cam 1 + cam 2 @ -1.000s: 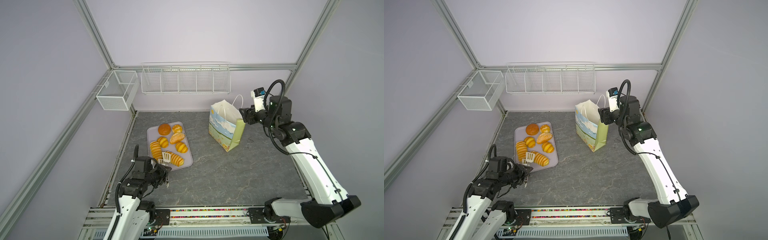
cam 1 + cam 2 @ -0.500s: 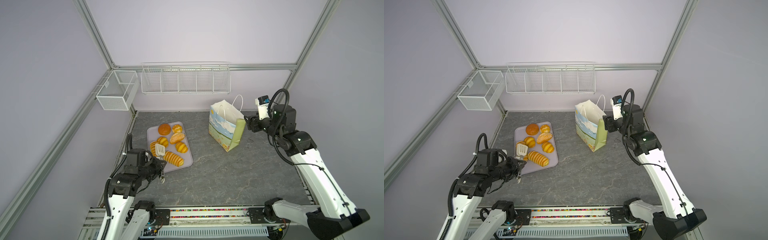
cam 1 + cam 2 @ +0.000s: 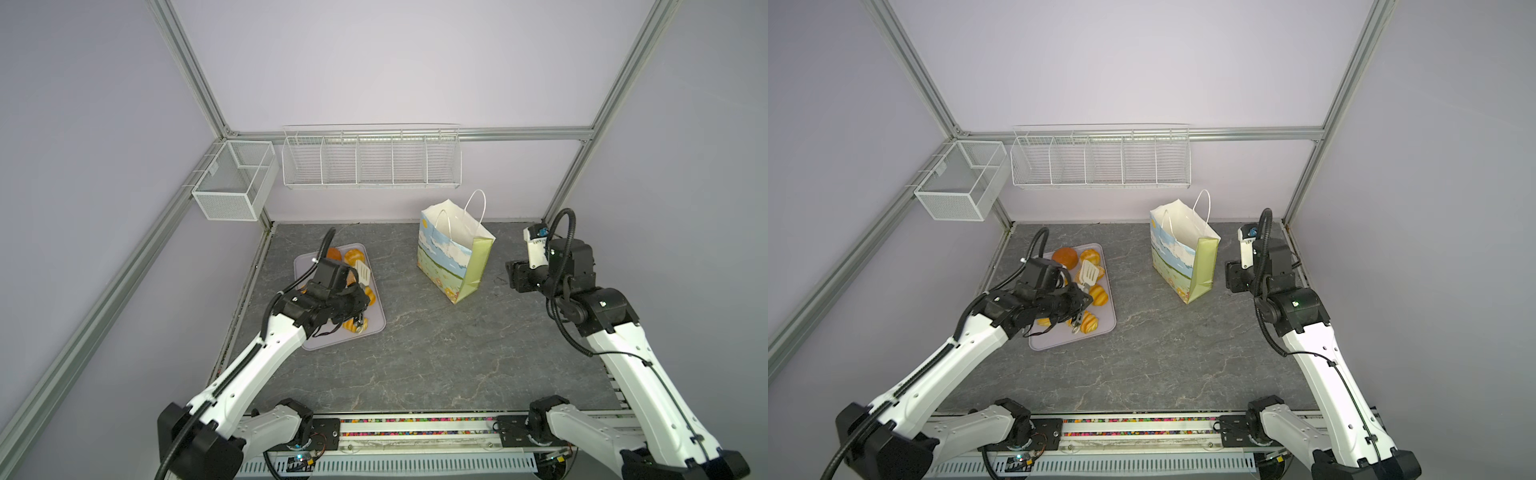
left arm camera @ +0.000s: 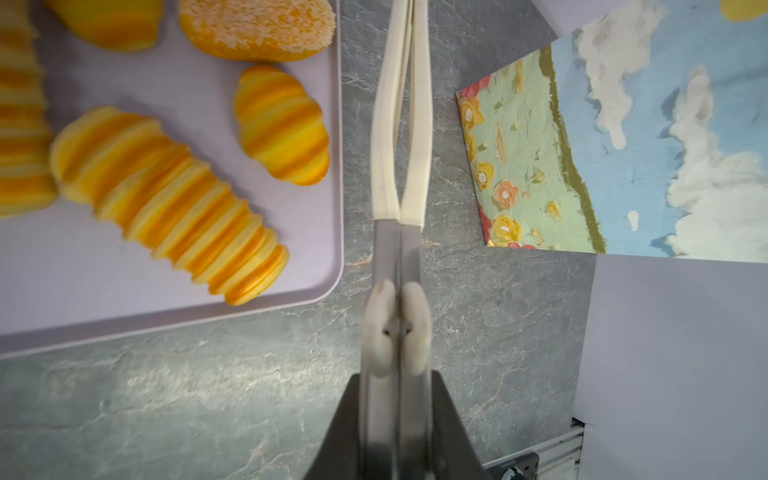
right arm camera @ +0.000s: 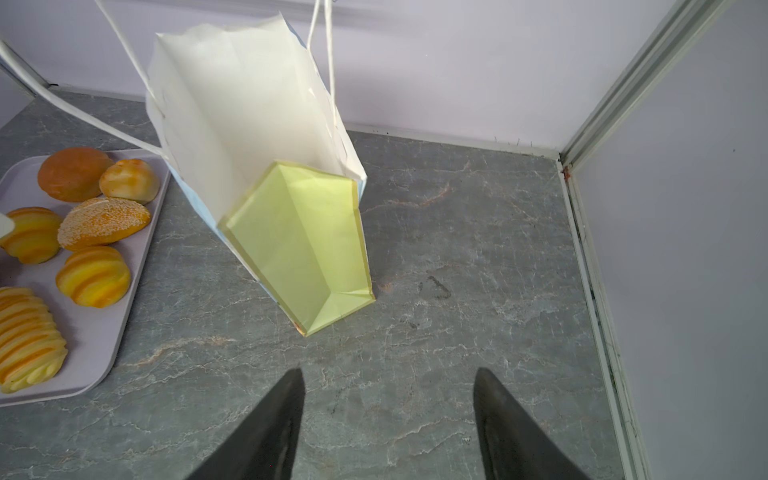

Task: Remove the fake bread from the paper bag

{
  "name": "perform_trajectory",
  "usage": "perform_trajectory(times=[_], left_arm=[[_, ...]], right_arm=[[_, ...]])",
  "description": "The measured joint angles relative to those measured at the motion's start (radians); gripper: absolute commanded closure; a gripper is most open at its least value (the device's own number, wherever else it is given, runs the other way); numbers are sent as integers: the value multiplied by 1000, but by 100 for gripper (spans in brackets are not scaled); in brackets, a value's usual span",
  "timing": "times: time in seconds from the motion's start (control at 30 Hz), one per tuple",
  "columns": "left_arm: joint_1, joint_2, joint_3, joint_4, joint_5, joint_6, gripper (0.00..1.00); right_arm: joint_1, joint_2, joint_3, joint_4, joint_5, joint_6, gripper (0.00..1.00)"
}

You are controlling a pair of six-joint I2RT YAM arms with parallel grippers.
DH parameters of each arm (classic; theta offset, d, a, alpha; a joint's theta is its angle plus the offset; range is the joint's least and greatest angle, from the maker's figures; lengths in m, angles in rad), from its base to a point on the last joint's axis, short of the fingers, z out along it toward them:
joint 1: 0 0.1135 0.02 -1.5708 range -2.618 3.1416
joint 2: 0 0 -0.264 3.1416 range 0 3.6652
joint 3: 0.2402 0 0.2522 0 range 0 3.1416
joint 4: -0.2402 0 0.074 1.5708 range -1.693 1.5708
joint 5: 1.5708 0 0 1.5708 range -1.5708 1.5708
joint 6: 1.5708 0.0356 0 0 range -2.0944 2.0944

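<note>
**Bread out, bag standing.** The bread point(image 3: 1065, 257) lies crowded on a lilac tray point(image 3: 1059, 338), left of centre in both top views. Two round buns sit at the far end, with a seeded roll point(image 5: 102, 222), ridged rolls and a long ridged loaf point(image 4: 166, 199) nearer the front.

The left gripper point(image 4: 397, 382) hangs at the tray's near right corner, clamped on the handles of a pair of tongs point(image 4: 399, 124). The tongs' arms are pressed together with nothing seen between them. Their slotted white head point(image 3: 1089, 271) is raised above the rolls.

The bag point(image 3: 442, 257) stands upright on the grey table point(image 3: 436, 353), right of centre and near the back wall, well apart from the tray. Its mouth gapes, its cord handles stand up and its white inside shows, but its bottom is hidden from every view.

The right gripper point(image 5: 387, 374) hovers to the right of the bag, facing its green side. Its jaws are spread and hold nothing.
</note>
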Motion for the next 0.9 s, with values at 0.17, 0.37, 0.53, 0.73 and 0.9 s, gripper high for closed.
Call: perform_trajectory(times=[0.17, 0.37, 0.53, 0.73, 0.9], left_arm=[[-81, 254, 116, 117, -45, 44, 82], [-151, 533, 275, 217, -43, 63, 81], [-196, 696, 337, 273, -54, 63, 76], [-238, 795, 366, 288, -67, 56, 63], [-251, 802, 370, 281, -74, 64, 48]], right_arm=[[-59, -48, -117, 14, -23, 59, 29], [-88, -85, -266, 87, -32, 133, 29], [-88, -161, -396, 172, -26, 165, 29], [-89, -169, -459, 236, -26, 182, 28], [-89, -142, -473, 278, -29, 190, 28]])
